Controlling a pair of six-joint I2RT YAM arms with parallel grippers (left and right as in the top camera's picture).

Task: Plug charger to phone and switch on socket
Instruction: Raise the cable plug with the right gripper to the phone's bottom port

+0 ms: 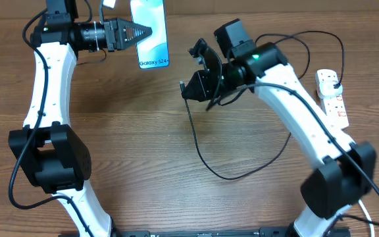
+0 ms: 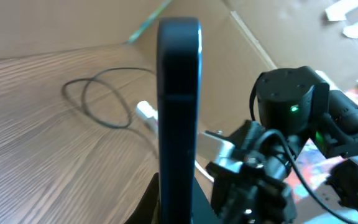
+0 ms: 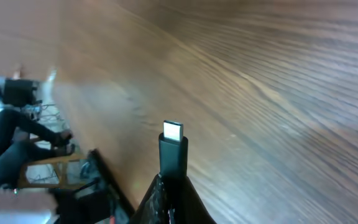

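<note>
From overhead, the left gripper [image 1: 139, 31] points across the far side of the table [image 1: 143, 145] and is clamped on a long edge of the phone [image 1: 151, 36]; the screen faces up, and the phone's long axis runs from the far side towards the robot, with the small dark text at the nearer short edge. The right gripper [image 1: 188, 85] sits just beyond that edge, to the right and a little nearer the robot; it pinches the tip end of the charger [image 1: 196, 141], whose black cable trails down, loops over the table and climbs back towards the socket [image 1: 333, 99] lying at the right edge, well apart from both grippers. The right arm is the nearer one to that short edge, so the mating seems to turn on carrying the tip left and away from the robot, in line with the phone's long axis.

In the left wrist view the phone shows edge-on, upright in the frame, rising from between the gripper's fingers; the right arm sits close on the right; part of the cable loop lies on the wood grain to the left.

In the right wrist view the connector [image 3: 173, 149] stands out of the closed fingers, silver tip clear and free; brown wood fills the frame, with a blurred room at the left.
</note>
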